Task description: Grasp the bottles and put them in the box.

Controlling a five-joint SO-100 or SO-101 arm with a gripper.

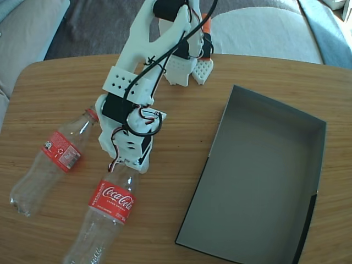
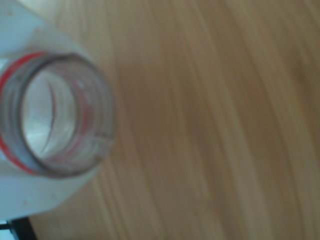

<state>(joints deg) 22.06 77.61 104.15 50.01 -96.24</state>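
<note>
Two clear Coca-Cola bottles with red labels lie on the wooden table in the fixed view. One bottle (image 1: 55, 159) lies at the left, apart from the arm. The other bottle (image 1: 110, 212) lies at the lower middle, its neck hidden under my white gripper (image 1: 129, 165). In the wrist view the open mouth of this bottle (image 2: 97, 125) with its red neck ring fills the left side. A white finger (image 2: 45, 192) hugs the neck closely there, and my gripper (image 2: 47, 115) looks shut on it. The dark grey box (image 1: 258, 181) stands empty at the right.
The arm's base (image 1: 190, 66) stands at the table's far edge, just left of the box's far corner. Grey cushions (image 1: 264, 30) lie beyond the table. The rounded table edge (image 1: 22, 74) runs at the upper left. Bare wood lies between the bottles and the box.
</note>
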